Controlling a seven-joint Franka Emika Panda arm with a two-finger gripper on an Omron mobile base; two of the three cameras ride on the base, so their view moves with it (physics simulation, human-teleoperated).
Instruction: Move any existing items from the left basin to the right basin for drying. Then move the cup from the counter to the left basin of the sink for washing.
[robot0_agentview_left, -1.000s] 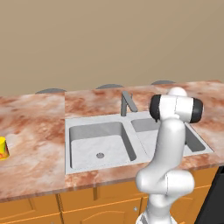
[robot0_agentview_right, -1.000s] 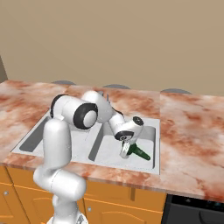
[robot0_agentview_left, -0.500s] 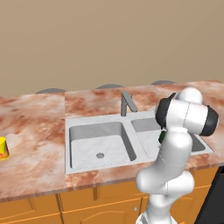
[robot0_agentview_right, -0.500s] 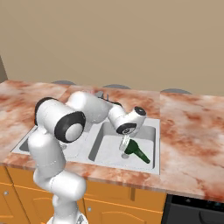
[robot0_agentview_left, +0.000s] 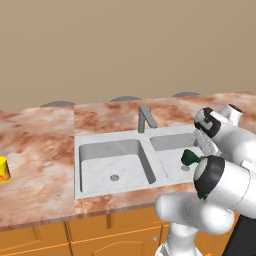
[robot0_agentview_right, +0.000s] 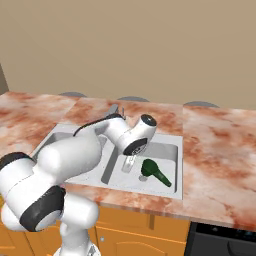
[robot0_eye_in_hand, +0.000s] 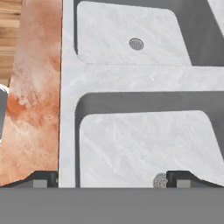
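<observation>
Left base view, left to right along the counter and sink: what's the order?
Yellow cup → left basin → faucet → right basin → green utensil.

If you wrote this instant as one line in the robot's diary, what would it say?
utensil: lying in right basin | gripper: open, above right basin beside utensil | left basin: bare | cup: on counter, not yet moved
</observation>
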